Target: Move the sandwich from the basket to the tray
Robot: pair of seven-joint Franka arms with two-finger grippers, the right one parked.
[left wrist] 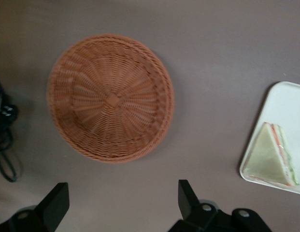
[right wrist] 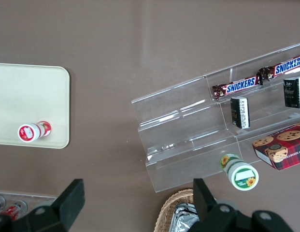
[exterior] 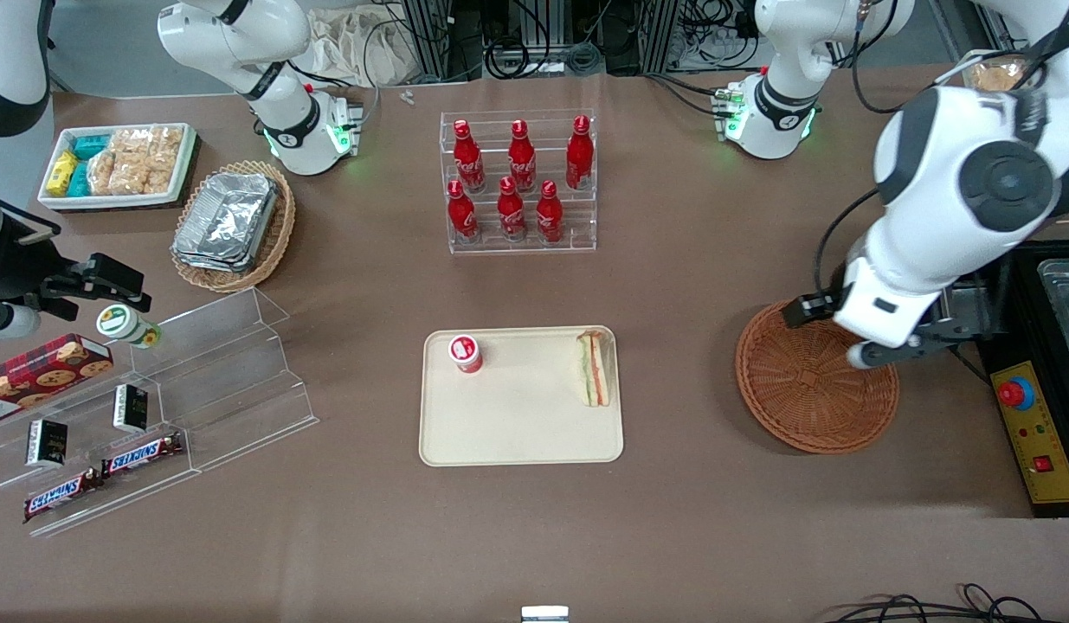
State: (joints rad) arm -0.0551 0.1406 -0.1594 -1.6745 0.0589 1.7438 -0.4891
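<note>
The sandwich (exterior: 594,368) (left wrist: 275,157), a pale bread wedge with orange and green layers, lies on the cream tray (exterior: 521,433) (left wrist: 287,104) at the edge nearest the basket. The round reddish-brown wicker basket (exterior: 815,389) (left wrist: 111,99) holds nothing and stands on the table toward the working arm's end. My gripper (exterior: 880,346) (left wrist: 123,200) hangs above the basket's rim on the side farther from the front camera, open, with nothing between its fingers (left wrist: 188,195).
A small red-and-white cup (exterior: 466,353) (right wrist: 33,131) stands on the tray. A rack of red bottles (exterior: 518,182) stands farther from the camera. A control box with a red button (exterior: 1032,433) lies beside the basket. A clear stepped shelf (exterior: 196,389) of snacks sits toward the parked arm's end.
</note>
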